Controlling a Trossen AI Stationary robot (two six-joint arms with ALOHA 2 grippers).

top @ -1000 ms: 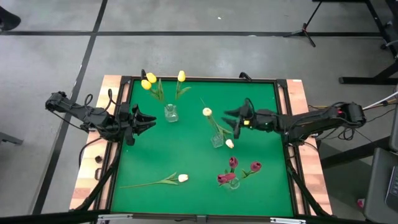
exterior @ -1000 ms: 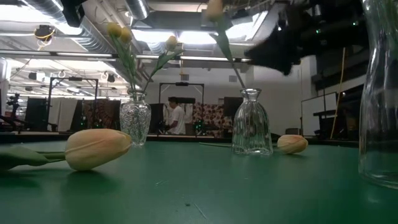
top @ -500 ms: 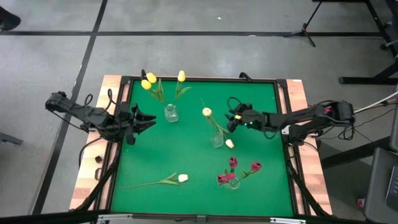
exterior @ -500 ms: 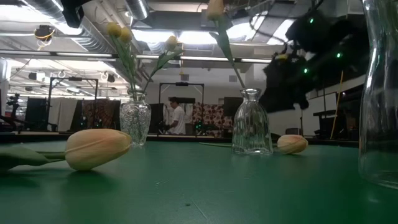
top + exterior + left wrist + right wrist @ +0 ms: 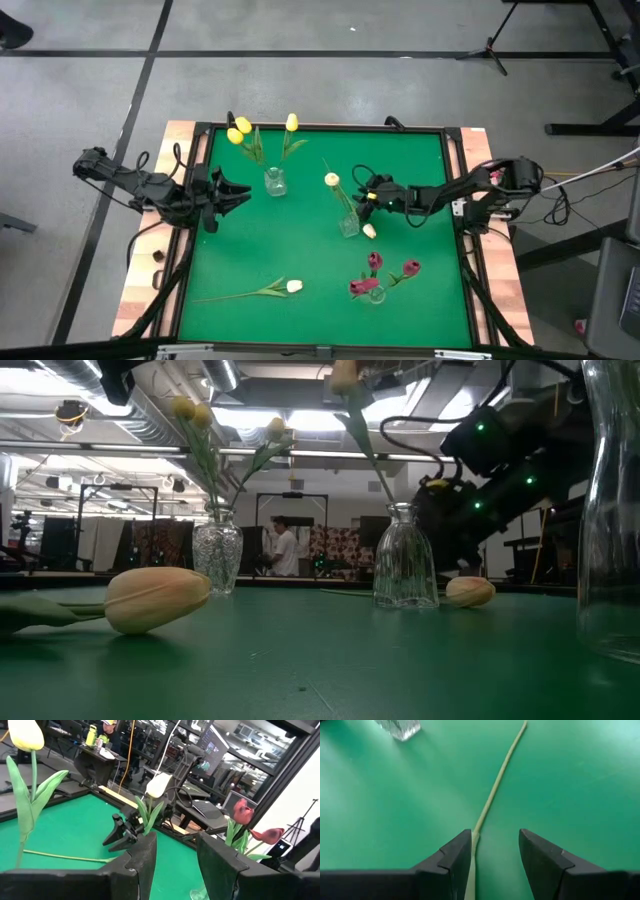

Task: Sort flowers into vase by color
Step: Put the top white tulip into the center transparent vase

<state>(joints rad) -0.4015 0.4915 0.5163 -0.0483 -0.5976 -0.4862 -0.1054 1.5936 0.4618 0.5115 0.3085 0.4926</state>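
High view: green table top [image 5: 300, 240], grey floor [image 5: 330, 85] around.

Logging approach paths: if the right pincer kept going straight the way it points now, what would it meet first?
Likely the green stem lying on the mat: the open right pincer straddles it, aimed down. How far above it cannot be told.

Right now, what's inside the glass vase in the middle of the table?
The middle vase holds one cream tulip, its stem leaning out. A second cream tulip lies on the mat beside it, and the open right gripper straddles its stem.
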